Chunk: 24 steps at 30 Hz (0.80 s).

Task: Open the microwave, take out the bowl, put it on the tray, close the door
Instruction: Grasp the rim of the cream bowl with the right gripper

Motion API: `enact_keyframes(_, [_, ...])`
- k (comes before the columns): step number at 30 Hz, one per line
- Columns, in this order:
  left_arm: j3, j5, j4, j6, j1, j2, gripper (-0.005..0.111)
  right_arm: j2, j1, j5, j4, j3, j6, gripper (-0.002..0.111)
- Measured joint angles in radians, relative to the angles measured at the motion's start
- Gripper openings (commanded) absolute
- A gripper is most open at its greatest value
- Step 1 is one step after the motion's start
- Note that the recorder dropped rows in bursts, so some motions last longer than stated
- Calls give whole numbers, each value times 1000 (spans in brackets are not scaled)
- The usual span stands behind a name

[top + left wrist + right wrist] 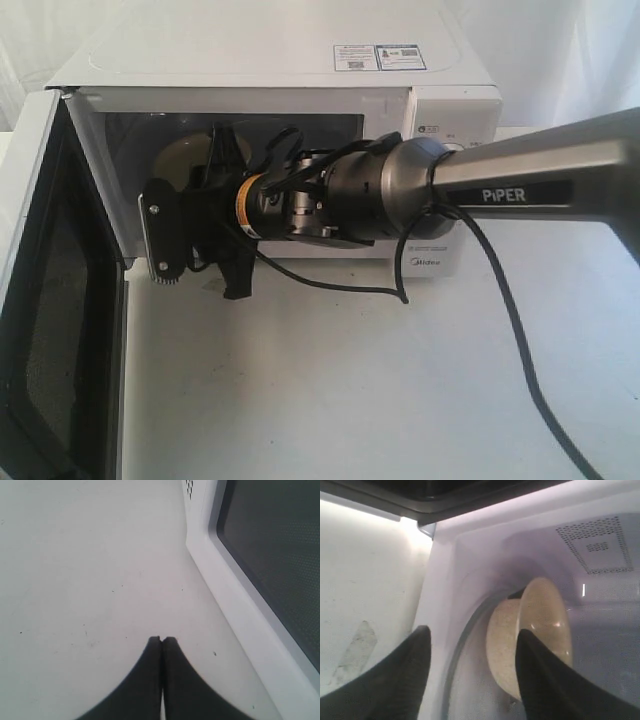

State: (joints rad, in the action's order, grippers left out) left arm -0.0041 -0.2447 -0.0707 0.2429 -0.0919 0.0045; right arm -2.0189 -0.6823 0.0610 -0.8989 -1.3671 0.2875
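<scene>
The white microwave (300, 60) stands at the back with its door (50, 300) swung wide to the left. The cream-yellow bowl (183, 160) sits inside the cavity on the left. My right gripper (200, 215) reaches into the opening from the right. In the right wrist view it (472, 631) is open, one finger over the rim of the bowl (540, 625) and the other outside it, not touching. My left gripper (162, 639) is shut on nothing, low over the table beside the door (235, 610). No tray is in view.
The clear glass turntable (457, 650) lies under the bowl. The right arm's black cable (500, 300) trails over the white table (350, 380) in front of the microwave. The control panel (450, 140) is partly hidden behind the arm.
</scene>
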Motion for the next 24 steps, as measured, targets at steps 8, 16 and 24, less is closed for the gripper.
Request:
enact_keyframes(8, [0,0,0,0,0,0,0,-42,13,2,0,-56,2,55])
enact_keyframes(16, [0,0,0,0,0,0,0,-95,14,0,0,-108,2,55])
enact_keyframes(24, [0,0,0,0,0,0,0,-155,53,4,0,-173,2,56])
